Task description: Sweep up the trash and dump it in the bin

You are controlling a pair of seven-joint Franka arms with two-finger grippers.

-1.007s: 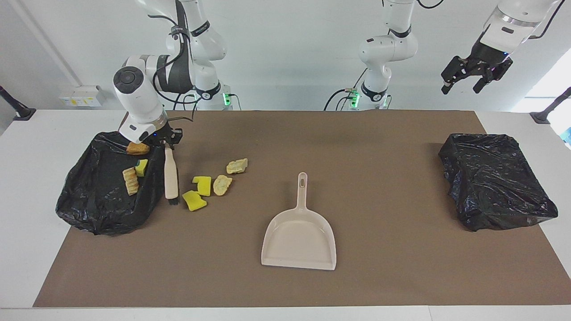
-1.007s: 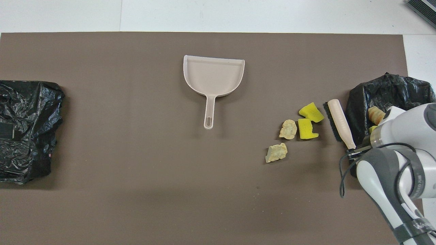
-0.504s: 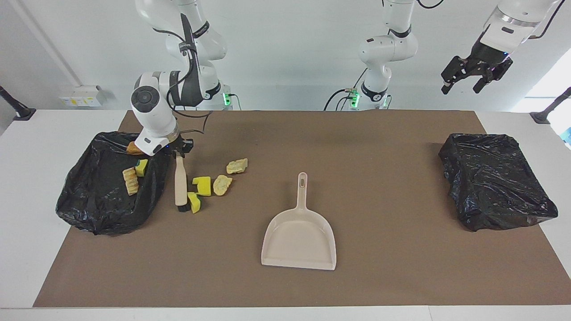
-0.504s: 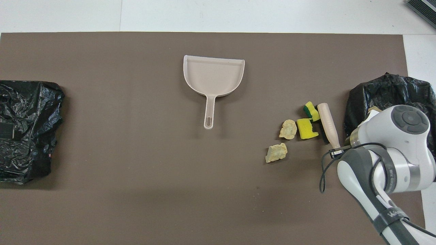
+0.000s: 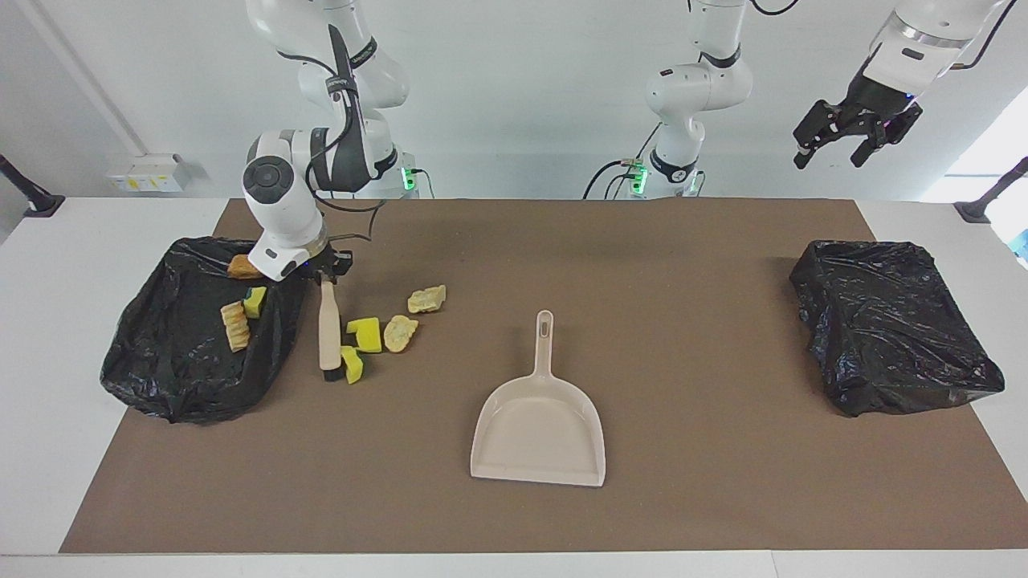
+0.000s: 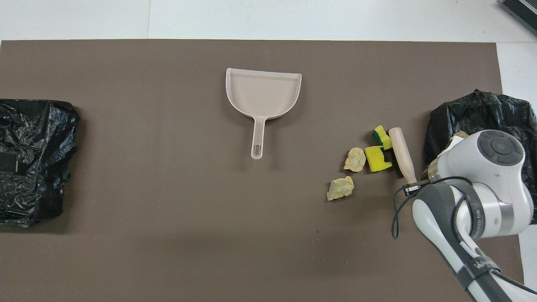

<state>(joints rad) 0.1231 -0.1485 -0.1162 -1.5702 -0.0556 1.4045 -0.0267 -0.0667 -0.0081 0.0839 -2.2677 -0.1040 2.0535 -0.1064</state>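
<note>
My right gripper (image 5: 325,275) is shut on the top of a beige hand brush (image 5: 328,325), whose dark bristles rest on the mat. The brush (image 6: 401,152) presses a yellow sponge chunk (image 5: 351,365) that is tipped on its edge. Beside that chunk lie a second sponge chunk (image 5: 365,334) and two pale lumps (image 5: 400,332) (image 5: 426,299) of trash. More scraps, among them a bread-like piece (image 5: 234,325), sit in the black-bagged bin (image 5: 173,377) at the right arm's end. The beige dustpan (image 5: 540,429) lies mid-mat, untouched. My left gripper (image 5: 850,135) hangs open, high over the left arm's end.
A second black bag (image 5: 891,329) lies at the left arm's end of the brown mat (image 5: 683,498). White table borders the mat. The dustpan's handle (image 6: 256,140) points toward the robots. The right arm's elbow (image 6: 482,184) covers part of the bin seen from overhead.
The right arm has swung the brush away from the bin toward the dustpan, reaching the nearest sponge chunk and tipping it onto its edge. The left arm has not moved.
</note>
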